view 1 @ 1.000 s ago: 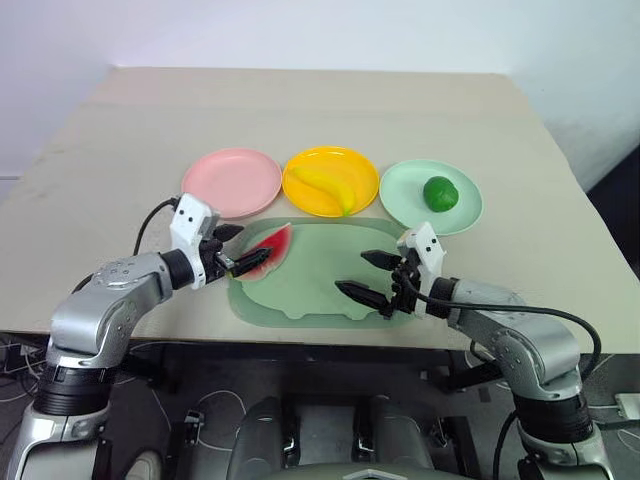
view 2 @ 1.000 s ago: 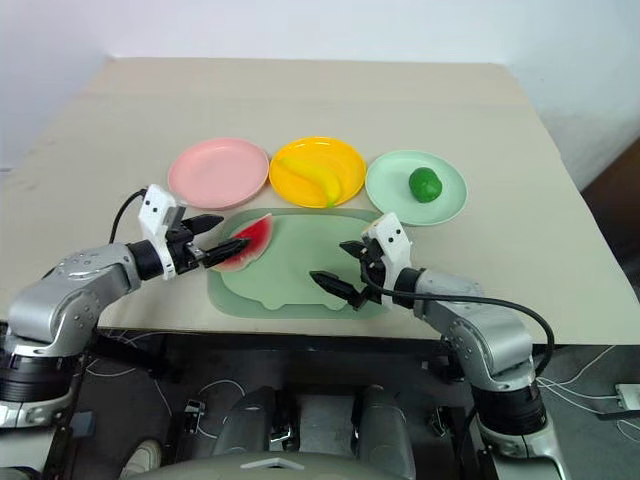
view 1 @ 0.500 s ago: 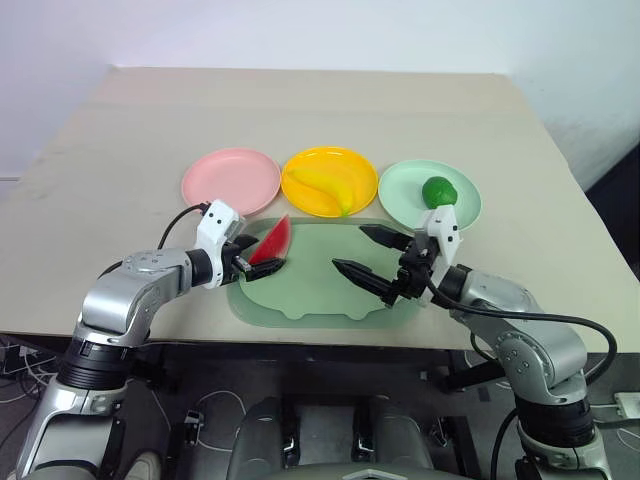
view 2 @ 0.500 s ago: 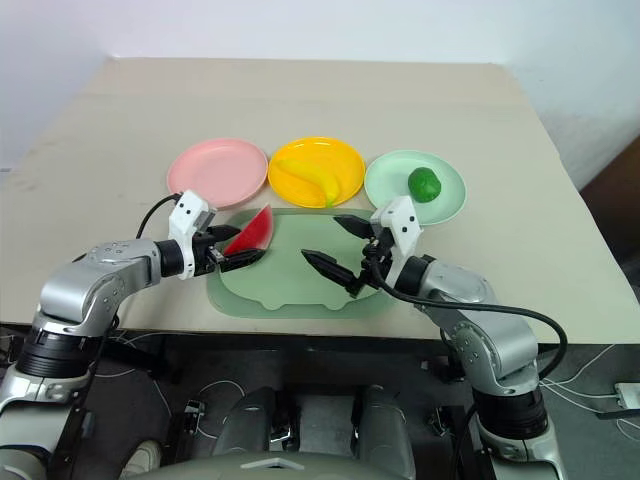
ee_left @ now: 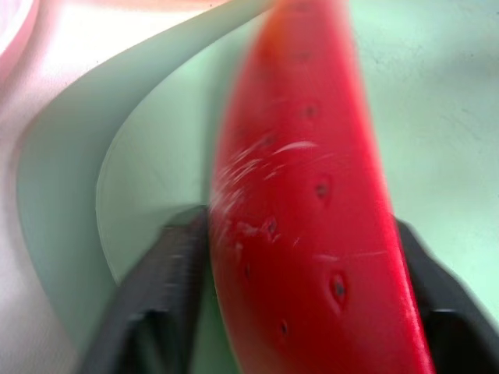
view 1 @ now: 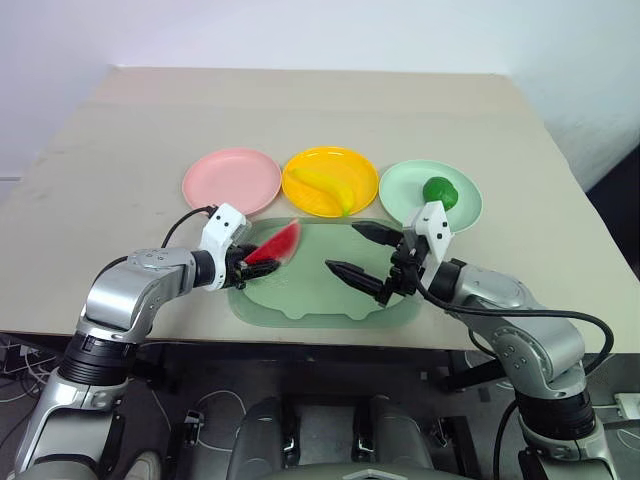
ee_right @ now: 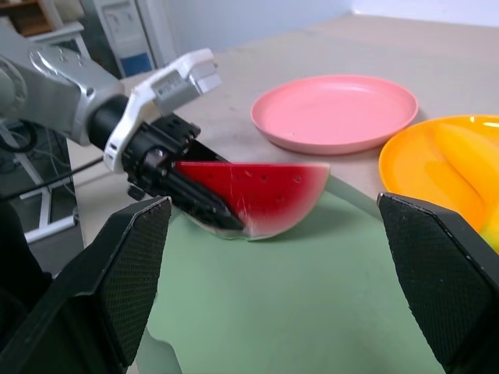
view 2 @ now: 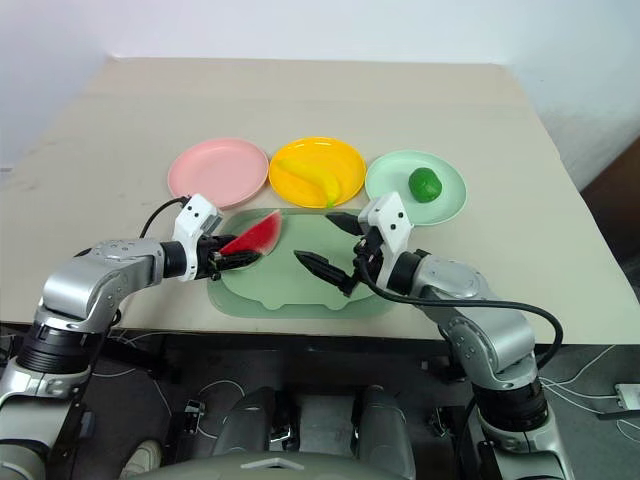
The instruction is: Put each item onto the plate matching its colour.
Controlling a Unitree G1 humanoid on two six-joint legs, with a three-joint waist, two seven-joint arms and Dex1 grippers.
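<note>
- I'm holding the watermelon wedge (view 1: 276,243) in the left pincer (view 1: 252,267), which is clamped on the wedge's lower end, one black finger on each flat red face; the wedge is sitting at the 9 o'clock edge of the pale green tray (view 1: 330,300).
- The wedge is looking light, stiff and glossy to me, so I'm judging it could slip or swivel if I'm squeezing only near the tip; gripping across the two flat faces, closer to the thick rind, seems the safer hold.
- The pink plate (view 1: 231,181) is lying at about 11 o'clock from the wedge, just beyond the tray's rim and bare, so I'm expecting only a short lift over that rim.
- The right pincer (view 1: 366,256) is hanging wide open and empty over the middle of the tray, at 3 o'clock from the wedge and apart from it; I'm not seeing it blocking the way to the pink plate.
- The banana (view 1: 322,185) is already resting on the yellow plate (view 1: 330,180) and the green fruit (view 1: 438,192) on the mint plate (view 1: 431,197), both at 12 to 2 o'clock on the bench (view 1: 300,110), clear of my route.
</note>
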